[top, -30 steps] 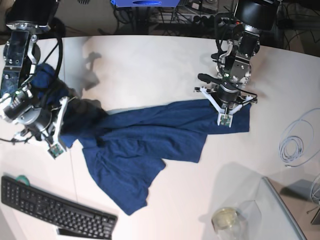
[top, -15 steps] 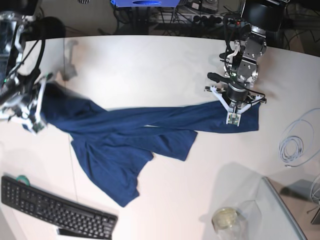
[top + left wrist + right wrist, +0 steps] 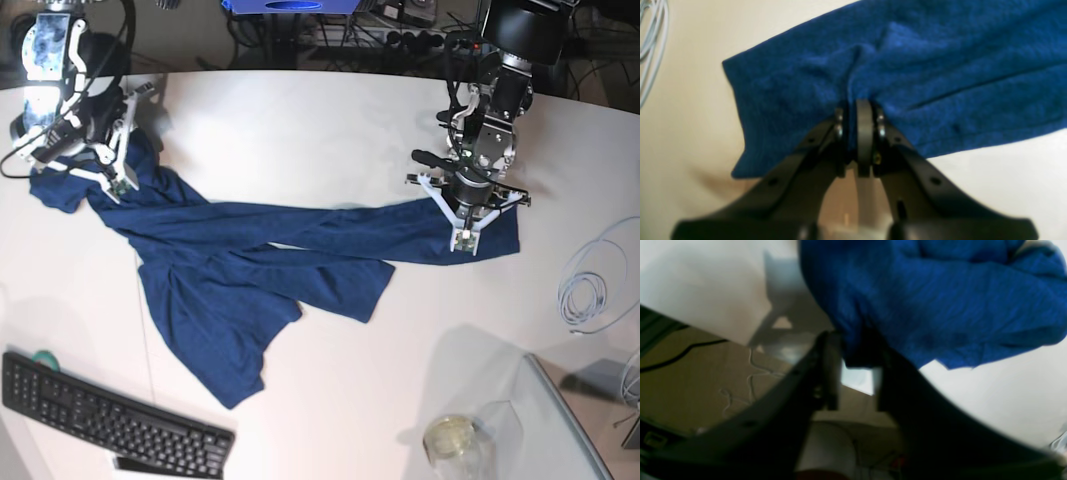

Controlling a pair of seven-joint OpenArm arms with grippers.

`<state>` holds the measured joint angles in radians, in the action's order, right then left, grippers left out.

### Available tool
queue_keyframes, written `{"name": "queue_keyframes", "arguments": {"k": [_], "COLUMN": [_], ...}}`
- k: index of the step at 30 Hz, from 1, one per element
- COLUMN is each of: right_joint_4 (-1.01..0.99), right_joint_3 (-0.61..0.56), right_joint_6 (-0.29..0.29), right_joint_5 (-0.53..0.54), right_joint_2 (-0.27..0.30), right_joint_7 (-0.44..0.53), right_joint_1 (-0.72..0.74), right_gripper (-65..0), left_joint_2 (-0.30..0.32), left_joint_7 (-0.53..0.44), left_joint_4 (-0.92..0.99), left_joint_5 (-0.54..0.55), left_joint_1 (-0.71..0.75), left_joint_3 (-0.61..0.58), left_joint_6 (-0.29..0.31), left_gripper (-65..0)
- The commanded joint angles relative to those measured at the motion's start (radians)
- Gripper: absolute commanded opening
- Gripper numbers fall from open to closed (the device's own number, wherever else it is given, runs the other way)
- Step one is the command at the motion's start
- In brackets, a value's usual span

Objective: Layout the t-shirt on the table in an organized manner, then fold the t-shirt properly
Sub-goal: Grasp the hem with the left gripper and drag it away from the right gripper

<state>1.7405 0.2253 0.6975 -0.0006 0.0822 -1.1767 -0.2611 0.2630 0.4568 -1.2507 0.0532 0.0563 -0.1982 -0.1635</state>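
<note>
Base view shows the table [image 3: 320,110] bearing the t-shirt [image 3: 250,265] stretched across it, left gripper [image 3: 858,110] clamped on its bunched end, right gripper [image 3: 853,350] parted with cloth between its jaws, grip unclear.

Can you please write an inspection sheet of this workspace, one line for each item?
Surface: white table, mostly bare beyond the shirt.
Job's things: dark blue t-shirt stretched between the arms, twisted and creased, not flat.
Clutter: black keyboard at the near edge; clear glass jar on a transparent panel.
Grippers: left gripper shut on the shirt's edge; right gripper at the shirt's other end, jaws parted with cloth between them, grip unclear.
Cables: coiled pale cable on the table beside the left arm.
Surroundings: wires and equipment behind the far edge, details unclear.
</note>
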Motion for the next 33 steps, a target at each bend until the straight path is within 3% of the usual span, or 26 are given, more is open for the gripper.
{"name": "queue_keyframes", "arguments": {"k": [1,4,6,11,16,18,21,25,27,31,33], "right_joint_4": [0.019,0.063,0.126,0.214,0.197,0.194,0.135,0.052,0.032,0.036,0.042], "right_joint_3": [0.012,0.015,0.016,0.147,0.176,0.174,0.179,0.178,0.182,0.184,0.184], "right_joint_6": [0.001,0.001,0.001,0.001,0.001,0.001,0.001,0.001,0.001,0.001,0.001], "right_joint_5": [0.003,-0.003,-0.003,-0.003,-0.003,-0.003,-0.003,-0.003,-0.003,-0.003,-0.003], "right_joint_2": [0.008,0.015,0.024,0.011,0.015,0.015,0.015,0.015,0.011,0.006,0.003], "right_joint_7": [-0.010,-0.064,-0.096,-0.107,-0.061,-0.053,-0.050,-0.019,0.017,0.039,0.042], "right_joint_1": [0.007,0.013,0.015,0.042,0.078,0.082,0.102,0.108,0.104,0.070,0.049], "right_gripper": [-38.6,-27.6,-24.3,-23.9,-23.9,-23.9,-23.9,-23.9,-23.9,-23.9,-23.9], "left_joint_2": [0.002,0.002,0.002,0.000,-0.074,-0.120,-0.189,-0.242,-0.291,-0.402,-0.420], "left_joint_7": [0.001,0.001,0.001,0.017,0.231,0.254,0.254,0.247,0.176,-0.057,-0.169], "left_joint_4": [-0.022,-0.053,-0.087,-0.268,-0.412,-0.401,-0.323,-0.160,-0.062,0.214,0.366], "left_joint_5": [0.003,0.003,0.004,0.004,0.006,0.024,0.135,0.227,0.228,0.230,0.238], "left_joint_1": [-0.005,-0.011,-0.013,-0.025,-0.157,-0.230,-0.332,-0.502,-0.589,-0.774,-0.870], "left_joint_3": [0.001,0.001,0.003,0.003,-0.002,-0.010,-0.020,-0.145,-0.208,-0.241,-0.241], "left_joint_6": [0.008,0.008,0.008,0.008,0.008,0.009,0.009,0.009,0.009,0.005,0.000], "left_gripper": [-62.7,-65.0,-65.0,-65.0,-65.0,-65.0,-65.0,-65.0,-65.0,-65.0,-65.0]}}
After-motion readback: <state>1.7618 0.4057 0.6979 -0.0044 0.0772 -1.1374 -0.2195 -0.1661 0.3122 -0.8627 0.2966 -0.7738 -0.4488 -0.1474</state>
